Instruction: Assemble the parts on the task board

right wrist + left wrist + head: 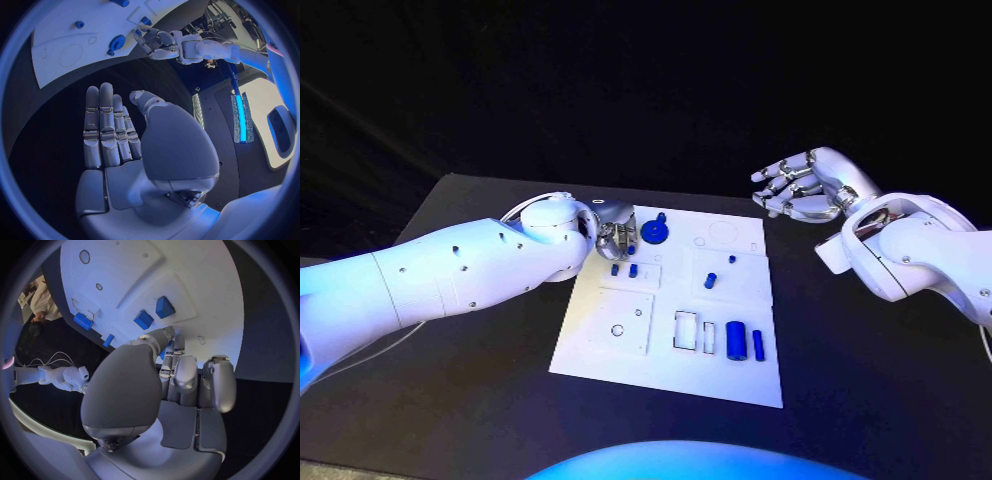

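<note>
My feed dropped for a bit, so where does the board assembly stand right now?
Early on, it seems. Several blue parts look seated on the task board: a round disc, two small pegs, and a block with a bar on the near side. In hand: the left hand is down at the board's far left corner; whether it grips anything I cannot tell. The right hand hovers open, off the board. A rectangular slot is unfilled.
</note>
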